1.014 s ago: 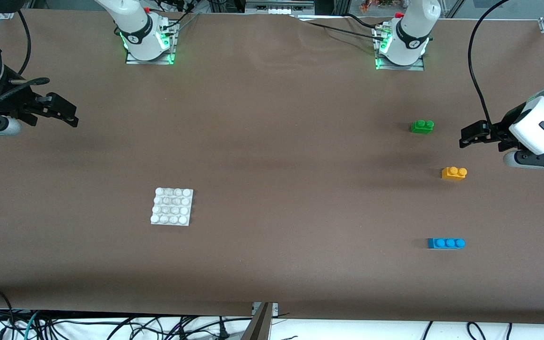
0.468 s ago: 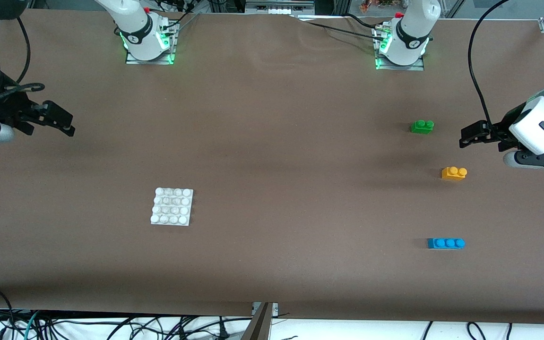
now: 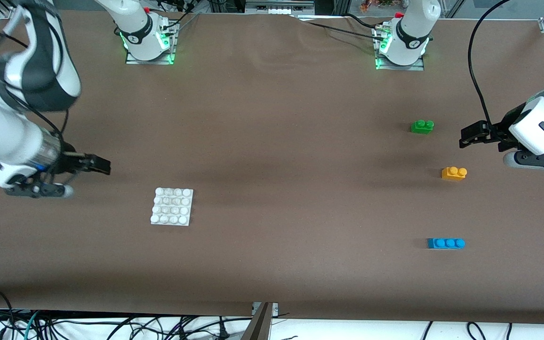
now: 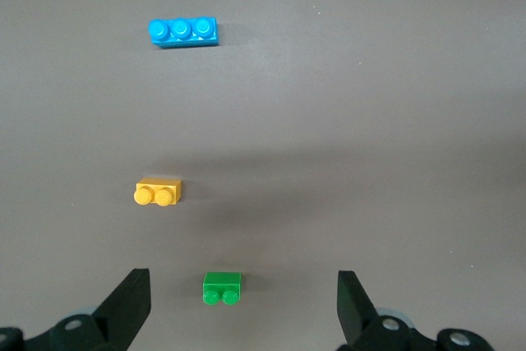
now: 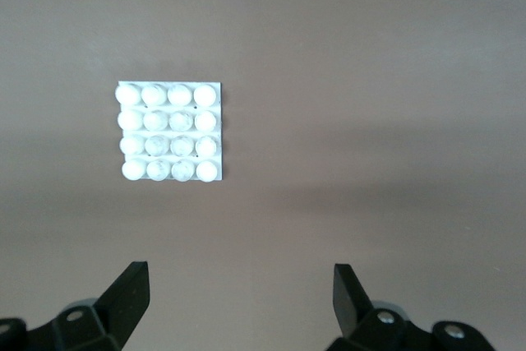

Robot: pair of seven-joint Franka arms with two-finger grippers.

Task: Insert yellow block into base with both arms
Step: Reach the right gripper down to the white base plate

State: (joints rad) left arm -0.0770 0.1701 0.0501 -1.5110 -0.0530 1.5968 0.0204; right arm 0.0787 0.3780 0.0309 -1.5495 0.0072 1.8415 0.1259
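on the brown desk (image 3: 272,141) we see both grippers empty, jaws wide: right gripper (image 3: 97,165) near the base (image 3: 172,207), left gripper (image 3: 470,134) near the yellow block (image 3: 453,173) at its end edge.

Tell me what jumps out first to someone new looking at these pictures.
Three bright bricks at the left arm's end of the table: green brick, yellow block and blue brick, nearest the front camera. The white base lies alone toward the right arm's end, the open right hand beside it.

Orange-yellow block (image 3: 453,173), white studded base (image 3: 172,207), green brick (image 3: 422,126), blue brick (image 3: 445,243), brown table (image 3: 272,141)
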